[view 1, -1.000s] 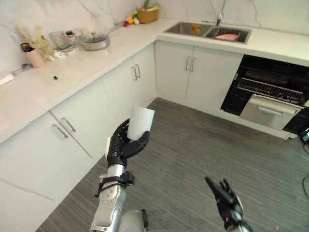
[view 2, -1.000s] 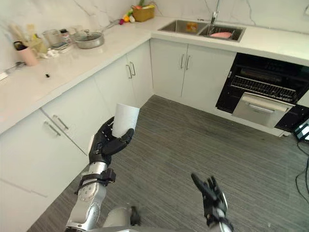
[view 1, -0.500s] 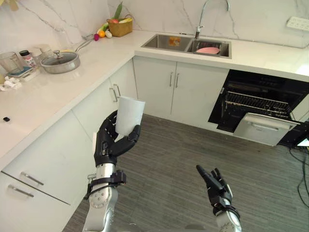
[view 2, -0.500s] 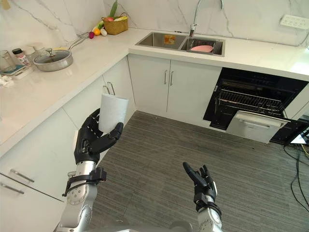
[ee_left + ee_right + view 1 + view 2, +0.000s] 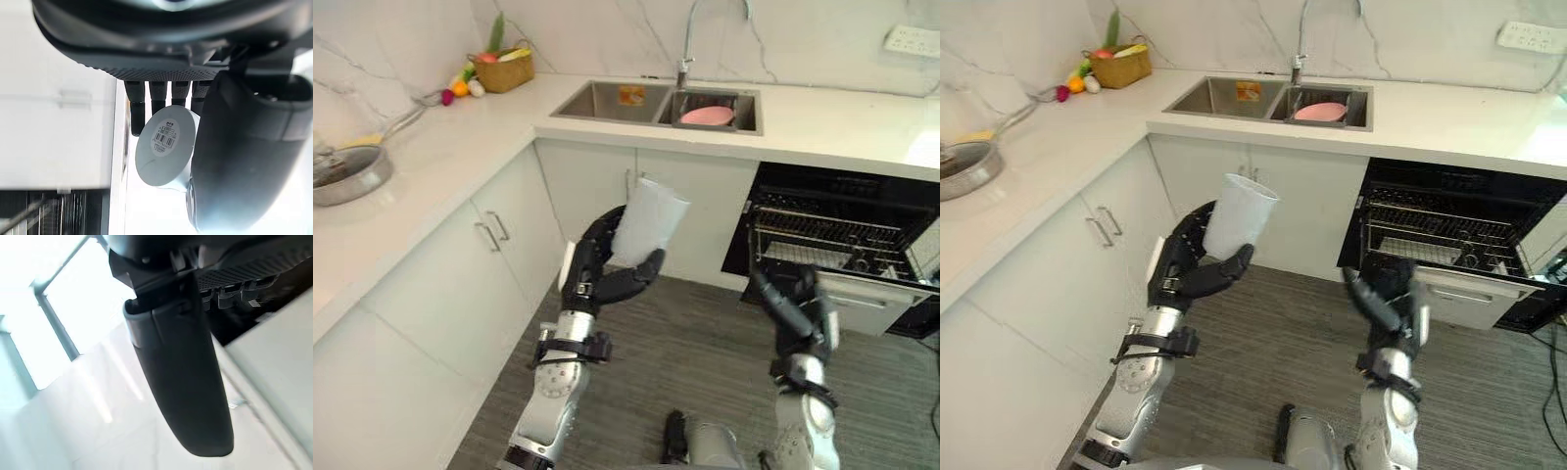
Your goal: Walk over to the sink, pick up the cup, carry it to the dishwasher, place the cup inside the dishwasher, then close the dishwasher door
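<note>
- Left eye view: risk first. The cup [image 5: 649, 223] is tilted in the left hand [image 5: 595, 284], and I'd guess a jolt while walking could slip it loose. The fingers are clamped round its lower half. The forearm stands upright, with the cup held at chest height, well short of the dishwasher [image 5: 842, 230]. The sink [image 5: 656, 101] sits in the countertop [image 5: 822, 113] beyond.
- Right eye view: the right hand [image 5: 1386, 299] is raised in front of the half-lowered dishwasher door [image 5: 1477, 294]. Its fingers are loosely apart and hold nothing. It could knock the door if it swings forward.
- Left wrist view: the cup's base faces out, with fingers [image 5: 137, 112] on one side and the thumb [image 5: 239, 161] on the other. The hold looks firm.
- Right wrist view: the right hand's thumb lies straight, and nothing is in its grasp.
</note>
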Available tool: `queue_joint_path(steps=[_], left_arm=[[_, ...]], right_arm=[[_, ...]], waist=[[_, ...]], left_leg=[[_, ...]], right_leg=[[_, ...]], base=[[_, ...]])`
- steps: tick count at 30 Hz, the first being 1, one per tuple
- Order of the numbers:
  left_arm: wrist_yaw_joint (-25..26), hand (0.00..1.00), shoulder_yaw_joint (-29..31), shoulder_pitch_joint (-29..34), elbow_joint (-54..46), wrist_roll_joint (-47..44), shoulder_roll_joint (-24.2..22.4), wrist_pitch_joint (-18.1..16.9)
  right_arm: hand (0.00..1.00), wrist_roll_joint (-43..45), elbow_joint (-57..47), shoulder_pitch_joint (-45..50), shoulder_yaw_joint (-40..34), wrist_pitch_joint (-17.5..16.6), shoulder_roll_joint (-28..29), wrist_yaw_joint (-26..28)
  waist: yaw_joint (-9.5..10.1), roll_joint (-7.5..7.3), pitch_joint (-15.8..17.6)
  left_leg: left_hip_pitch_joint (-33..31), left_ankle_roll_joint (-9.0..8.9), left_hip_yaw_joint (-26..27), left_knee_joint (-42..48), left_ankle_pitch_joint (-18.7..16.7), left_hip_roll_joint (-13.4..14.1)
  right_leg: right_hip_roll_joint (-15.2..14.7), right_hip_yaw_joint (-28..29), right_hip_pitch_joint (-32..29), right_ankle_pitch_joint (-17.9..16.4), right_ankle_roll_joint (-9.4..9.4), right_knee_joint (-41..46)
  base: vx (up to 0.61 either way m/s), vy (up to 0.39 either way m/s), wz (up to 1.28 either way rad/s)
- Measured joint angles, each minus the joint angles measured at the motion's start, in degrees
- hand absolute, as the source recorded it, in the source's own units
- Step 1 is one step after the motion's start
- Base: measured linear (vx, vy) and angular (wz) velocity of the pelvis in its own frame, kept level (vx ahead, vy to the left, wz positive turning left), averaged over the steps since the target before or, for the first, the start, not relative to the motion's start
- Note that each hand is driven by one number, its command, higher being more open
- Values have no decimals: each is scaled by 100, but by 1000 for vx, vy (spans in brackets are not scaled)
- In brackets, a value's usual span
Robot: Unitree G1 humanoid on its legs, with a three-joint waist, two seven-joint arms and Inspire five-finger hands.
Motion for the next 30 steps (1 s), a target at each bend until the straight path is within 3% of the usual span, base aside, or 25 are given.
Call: queue_joint_path(steps=[1,2,3,4,5,6,8,9,10,12,13,15,17,18,19,20,21,23,25,27,28,30], left_arm=[[-6,0,-45,-6,3,34,-44,-12],[-13,0,-50,2,7,48,-48,-13],[-18,0,-15,42,20,51,-20,-19],[-23,0,44,34,26,48,-29,-27],[-21,0,89,44,28,44,-28,-31],[-14,0,176,69,59,35,-24,-31],[-31,0,326,122,116,-86,-28,-31],[-30,0,422,181,112,-171,-73,-41],[-27,0,454,192,111,-172,-105,-60],[28,0,577,241,62,-166,-185,-80],[48,0,588,279,31,-164,-185,-79],[98,0,553,332,-83,-158,-194,-76],[90,0,524,297,-90,-166,-219,-79],[115,0,517,294,-91,-165,-222,-124],[215,0,498,276,-72,-142,-150,-136],[289,0,457,261,-73,-96,-110,-137],[441,0,356,172,-73,-48,-99,-117],[507,0,263,43,-74,-48,-137,-77],[543,0,186,-55,-106,-46,-157,-36],[563,0,191,-66,-181,-46,-140,-34],[772,0,464,-28,-302,-47,-133,-9],[989,0,737,-28,-417,-48,-139,-70]], right_arm=[[100,14,-327,-4,-383,-168,-10,-47],[100,14,-442,0,-575,-257,-22,-64],[100,13,-617,-7,-880,-395,-67,-148],[100,11,-760,-28,-1185,-560,-153,-240],[100,12,-799,-56,-1292,-618,-191,-257],[100,13,-852,-110,-1383,-677,-267,-273],[100,5,-953,-192,-1316,-672,-349,-275],[100,-20,-963,-311,-1185,-640,-400,-290],[100,-47,-961,-371,-1118,-601,-430,-317],[100,-50,-953,-488,-717,-325,-549,-393],[100,-49,-953,-522,-620,-252,-566,-390],[100,-39,-927,-491,-535,-9,-613,-337],[100,-28,-924,-355,-559,80,-666,-303],[100,3,-919,-281,-551,113,-693,-230],[100,37,-903,-192,-482,131,-604,-137],[100,43,-908,-122,-438,132,-584,-85],[100,92,-907,-52,-384,156,-553,5],[100,202,-905,-39,-342,195,-538,75],[100,244,-735,-35,-87,299,-426,179],[100,200,-678,-26,116,358,-271,242],[100,179,-556,9,381,543,-61,506],[100,177,-424,13,465,597,-58,697]], waist=[[3,40,19],[5,61,27],[22,59,29],[10,79,24],[11,71,48],[16,52,79],[32,8,106],[58,25,84],[82,32,79],[218,32,74],[197,35,72],[58,73,47],[0,163,-18],[27,236,-93],[-41,77,-133],[-101,-8,-170],[-150,-133,-232],[-160,-139,-241],[-111,-149,-246],[-91,-176,-238],[35,-187,-231],[20,-182,-235]], left_leg=[[-478,71,-189,986,890,269],[-651,54,-347,1321,1510,346],[-955,-16,-665,1872,2571,368],[-1535,-4,-837,2841,2204,366],[-1785,60,-843,3178,1957,358],[-2155,179,-737,3397,1488,343],[-2441,231,-525,2567,963,336],[-2487,200,-537,1380,743,211],[-2497,154,-671,732,693,103],[-2505,87,-1704,-1230,716,-421],[-2509,35,-1853,-1569,751,-501],[-2551,-169,-1760,-2402,963,-627],[-2515,-73,-1504,-2642,1305,-685],[-2409,-53,-1447,-2702,1928,-720],[-2351,-168,-1271,-2611,1944,-921],[-2323,-93,-1202,-2614,1892,-1053],[-2276,80,-1028,-2625,1778,-1340],[-2201,237,-939,-2605,1671,-1550],[-1921,419,-768,-2600,1482,-1697],[-1755,514,-658,-2586,1315,-1788],[-1305,623,-178,-2829,1122,-1808],[-1229,689,6,-2848,1126,-1760]], right_leg=[[218,44,222,-88,9,-161],[344,100,392,-107,11,-318],[550,264,773,-124,-6,-709],[705,411,1046,-128,-104,-962],[767,499,1192,-141,-143,-1054],[855,716,1489,-153,-152,-1232],[897,1109,1829,-170,-148,-1367],[886,1458,1904,-224,-111,-1392],[877,1649,1907,-262,-89,-1374],[844,2494,1821,-440,6,-1160],[825,2658,1793,-508,42,-1101],[759,3071,1734,-831,222,-804],[740,3134,1708,-1038,400,-617],[693,3168,1652,-1248,536,-448],[434,3196,1654,-1419,695,-349],[277,3132,1657,-1461,767,-358],[-69,3114,1677,-1506,923,-471],[-320,3001,1752,-1435,1111,-484],[-569,2588,1629,-1236,1427,65],[-774,2213,1351,-1020,1433,716],[-1117,1669,988,-448,1447,1387],[-1201,1342,957,-284,1429,1277]], base=[[259,-184,-40],[338,-140,-57],[410,-77,-63],[501,-55,-69],[412,-25,-80],[489,-42,-100],[441,-22,-116],[294,32,-112],[372,86,-157],[381,165,-173],[372,243,-153],[367,298,-102],[323,323,-73],[405,465,-97],[381,446,-77],[271,322,-38],[222,271,-15],[196,262,-15],[124,195,-23],[101,264,-64],[180,401,-126],[146,218,-92]])
